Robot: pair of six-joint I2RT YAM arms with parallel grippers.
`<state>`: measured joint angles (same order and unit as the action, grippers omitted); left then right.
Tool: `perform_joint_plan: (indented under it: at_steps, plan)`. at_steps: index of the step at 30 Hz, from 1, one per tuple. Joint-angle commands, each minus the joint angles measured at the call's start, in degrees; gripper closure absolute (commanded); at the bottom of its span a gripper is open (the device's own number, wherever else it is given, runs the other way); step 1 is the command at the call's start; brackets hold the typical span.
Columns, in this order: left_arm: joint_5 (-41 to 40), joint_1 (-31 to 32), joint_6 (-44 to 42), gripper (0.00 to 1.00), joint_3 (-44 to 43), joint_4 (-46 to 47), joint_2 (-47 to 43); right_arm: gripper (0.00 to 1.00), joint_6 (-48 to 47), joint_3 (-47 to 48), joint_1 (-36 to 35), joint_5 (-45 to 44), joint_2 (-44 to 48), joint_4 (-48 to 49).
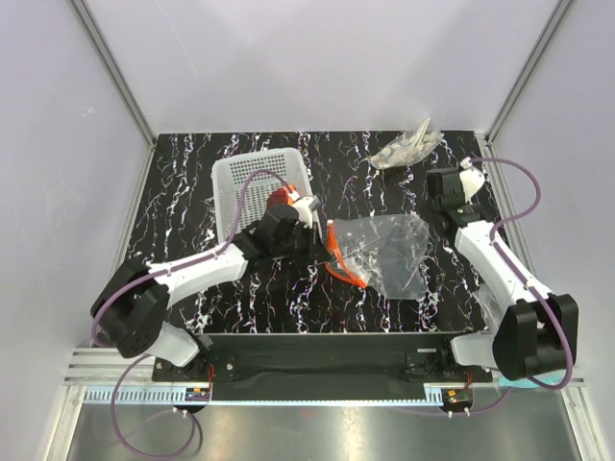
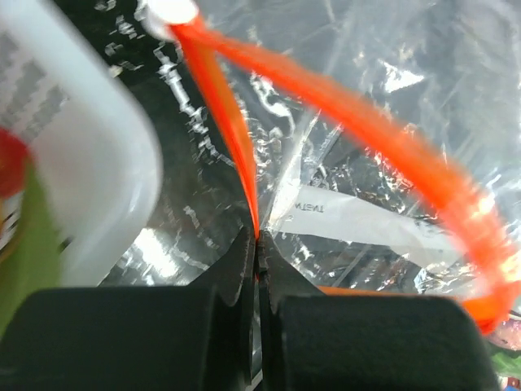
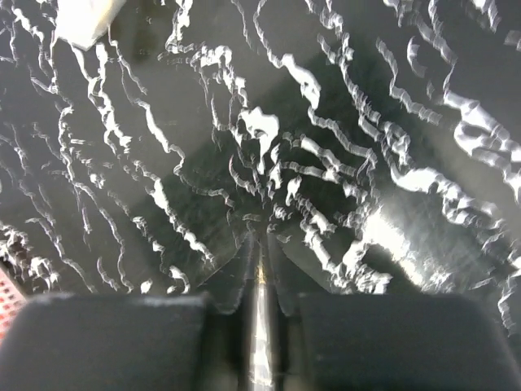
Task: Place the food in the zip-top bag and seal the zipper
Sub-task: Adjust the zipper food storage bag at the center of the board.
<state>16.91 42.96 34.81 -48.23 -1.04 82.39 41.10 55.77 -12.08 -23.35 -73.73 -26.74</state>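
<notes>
The zip-top bag (image 1: 389,252) lies clear and crumpled at mid-table, its mouth toward the basket. Its orange-red zipper (image 1: 338,261) stands open in a loop. My left gripper (image 1: 322,240) is shut on one side of the zipper strip (image 2: 236,147), pinched at the fingertips (image 2: 258,238), and the bag's inside (image 2: 366,220) shows beyond. The food (image 1: 281,197) sits in the white lattice basket (image 1: 252,178), partly hidden by my left arm. A red piece (image 2: 8,159) and a green bit (image 2: 28,252) show blurred at the left wrist view's left edge. My right gripper (image 1: 442,197) is shut and empty (image 3: 260,244) above bare table right of the bag.
A greyish clear plastic wad (image 1: 408,149) lies at the back right. The basket wall (image 2: 89,155) is close on the left of my left gripper. The black marbled table (image 3: 326,122) fills the right wrist view, with a white corner (image 3: 85,16) at top left.
</notes>
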Motion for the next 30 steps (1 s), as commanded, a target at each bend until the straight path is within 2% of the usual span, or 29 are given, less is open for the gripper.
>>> perform_joint_plan:
  at_steps: [1, 2, 3, 5, 6, 7, 9, 10, 13, 17, 23, 27, 30]
  plan:
    - [-1.17, 1.69, 0.96, 1.0, -5.11, 5.43, 2.94, 0.74, -12.42, 7.58, 1.79, 1.62, -2.63, -0.31]
    - [-1.52, 1.86, 1.4, 1.0, -5.91, 7.0, 5.04, 0.62, -18.19, 10.82, 1.79, 3.91, -3.25, -1.46]
    - [-1.87, 1.95, 1.84, 1.0, -6.52, 7.62, 5.93, 0.45, -19.12, 12.16, 1.79, 4.19, -3.95, -2.6]
    - [-2.66, 1.95, 2.28, 1.0, -9.07, 8.51, 9.0, 0.33, -22.01, 14.18, 1.79, 4.71, -3.52, -4.89]
    - [-3.02, 1.95, 2.28, 1.0, -10.12, 8.51, 10.23, 0.24, -22.9, 14.28, 1.79, 6.37, -2.56, -5.16]
    - [-3.11, 1.87, 2.02, 1.0, -11.35, 8.33, 11.38, 0.21, -23.69, 14.45, 1.71, 7.44, -2.03, -6.21]
    - [-3.46, 1.86, 1.5, 1.0, -14.87, 7.28, 14.79, 0.21, -24.84, 14.9, 1.53, 13.12, -0.37, -7.27]
    - [-3.37, 1.86, 1.4, 1.0, -15.75, 7.1, 15.77, 0.29, -26.15, 14.81, 0.48, 15.68, 0.16, -7.88]
    - [-2.93, 1.78, 1.49, 1.0, -18.39, 6.58, 19.29, 0.33, -26.77, 14.46, -3.55, 18.52, 1.49, -10.25]
    - [-2.75, 1.69, 2.11, 1.0, -19.1, 6.66, 20.0, 0.31, -26.08, 14.98, -15.93, 15.88, 1.05, -13.86]
    - [-3.02, 0.81, 1.84, 1.0, -18.92, 5.0, 17.81, 0.33, -23.97, 14.98, -24.74, 15.97, 2.89, -14.22]
    - [-2.23, 0.02, 2.11, 1.0, -18.57, 4.55, 16.05, 0.34, -22.65, 16.91, -31.24, 10.54, 0.0, -15.88]
    - [-1.62, -0.16, 2.28, 1.0, -18.22, 4.12, 14.73, 0.3, -21.42, 18.5, -35.11, 4.49, -2.63, -17.72]
